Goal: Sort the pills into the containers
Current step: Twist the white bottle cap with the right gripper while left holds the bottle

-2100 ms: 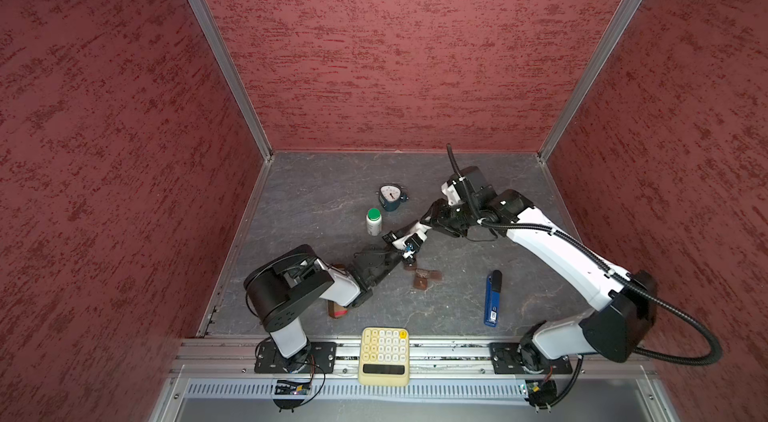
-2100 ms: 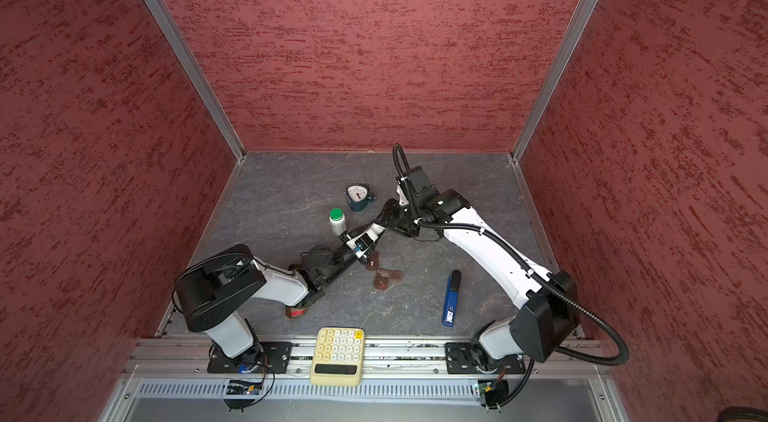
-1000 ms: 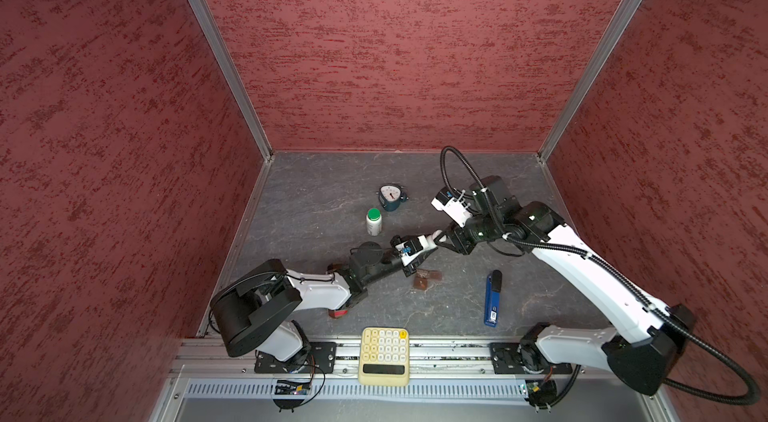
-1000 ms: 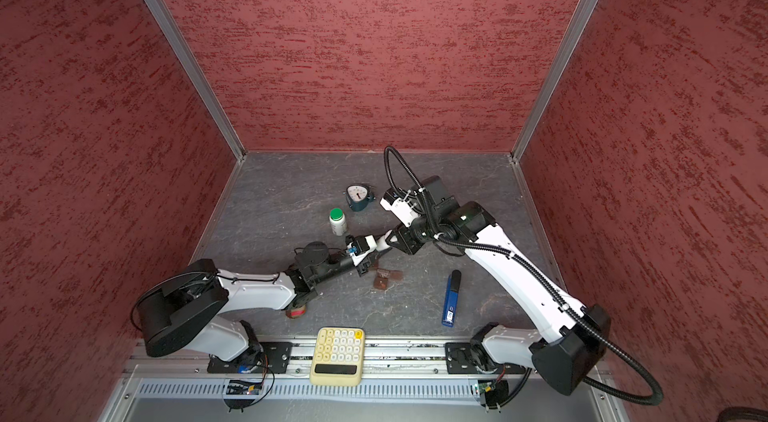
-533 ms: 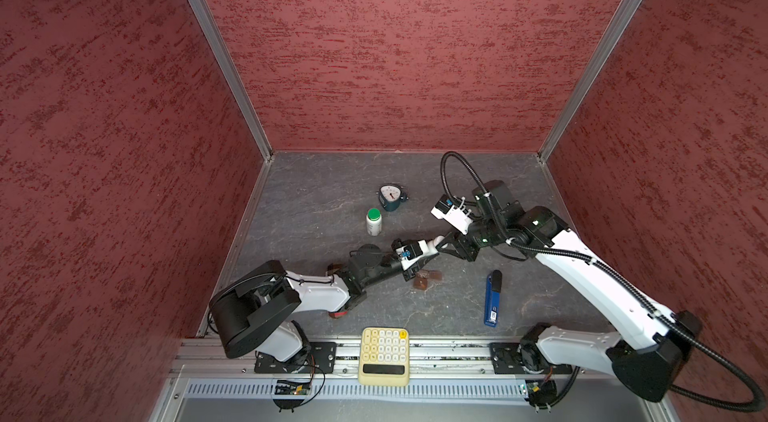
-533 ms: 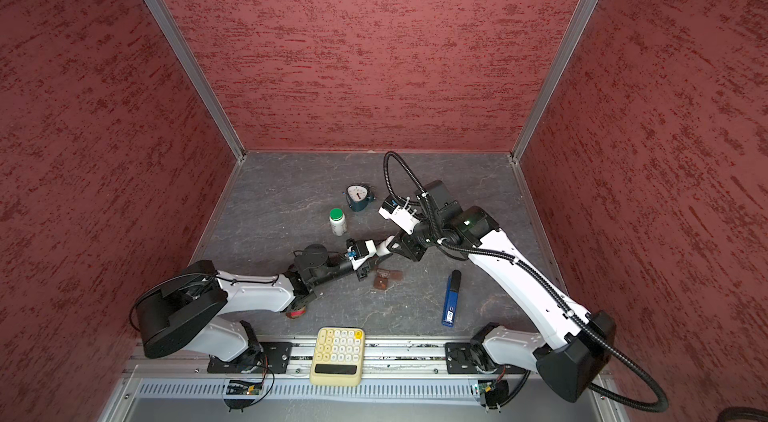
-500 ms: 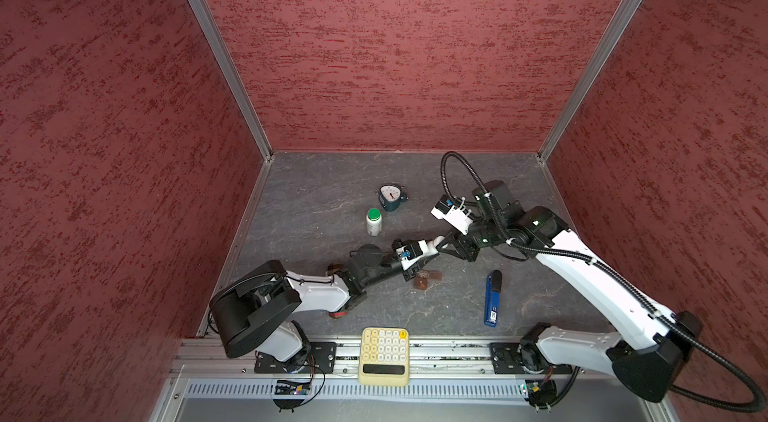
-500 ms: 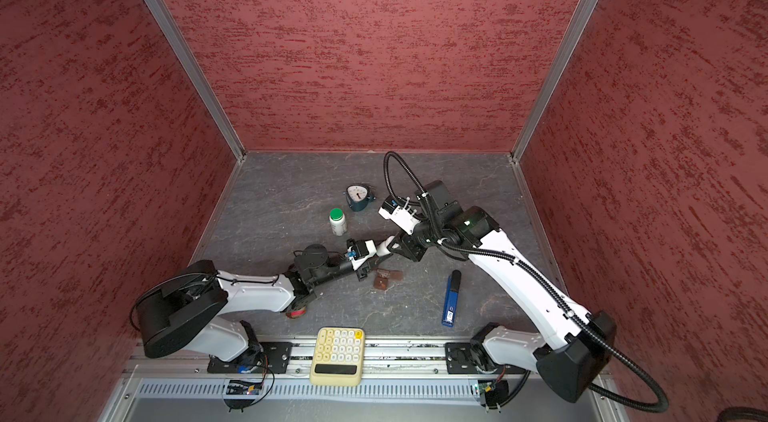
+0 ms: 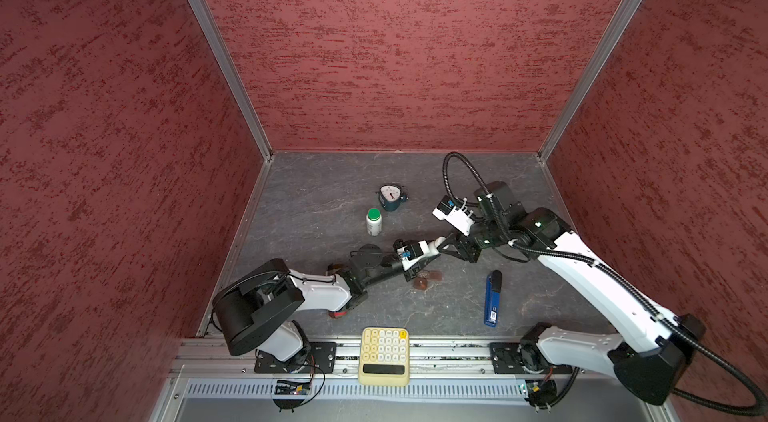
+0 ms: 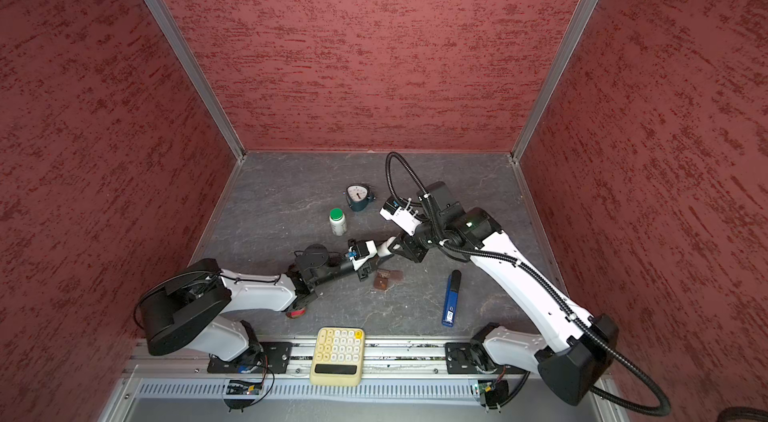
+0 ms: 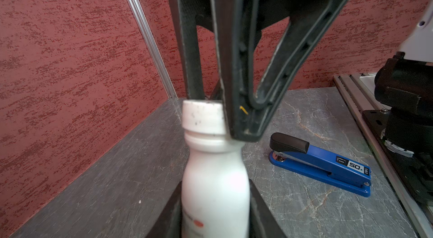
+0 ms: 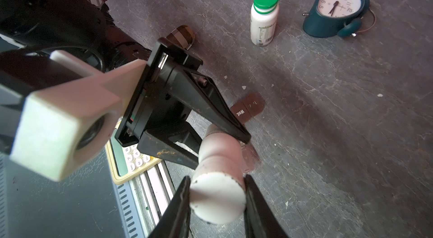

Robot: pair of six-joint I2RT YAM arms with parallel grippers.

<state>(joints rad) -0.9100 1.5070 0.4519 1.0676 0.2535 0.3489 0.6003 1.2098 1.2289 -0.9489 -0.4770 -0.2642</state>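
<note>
The left gripper [image 11: 214, 186] is clamped on the body of a small white bottle [image 11: 215, 178]. One dark finger presses each side, so the jaws stand only as far apart as the bottle is wide. The bottle appears to be held above the desk [image 11: 105, 190], with its neck pointing away from this gripper toward the other one. The right gripper [image 12: 216, 178] meets it head-on and is closed on the bottle's white cap [image 12: 218, 198]. Its two fingers sit against opposite sides of the cap, and no gap shows at either side. In both top views the two grippers meet tip to tip, with the bottle bridging them.

Two brown pill-box pieces [image 9: 428, 276] lie on the desk just beside the left gripper, on the side toward the front rail and below the held bottle. In the right wrist view a cell marked "Wed" shows just past one left finger. That finger does not touch the piece.

A few tiny pale specks [image 12: 244, 87] lie on the desk near the pill-box pieces, beyond the left gripper's fingers and apart from both grippers.

A green-capped bottle [image 12: 264, 16] and a clock [image 12: 335, 7] stand farther out, well apart from either gripper. A blue stapler [image 11: 321, 166] lies on the desk off to the right gripper's side, touching nothing.
</note>
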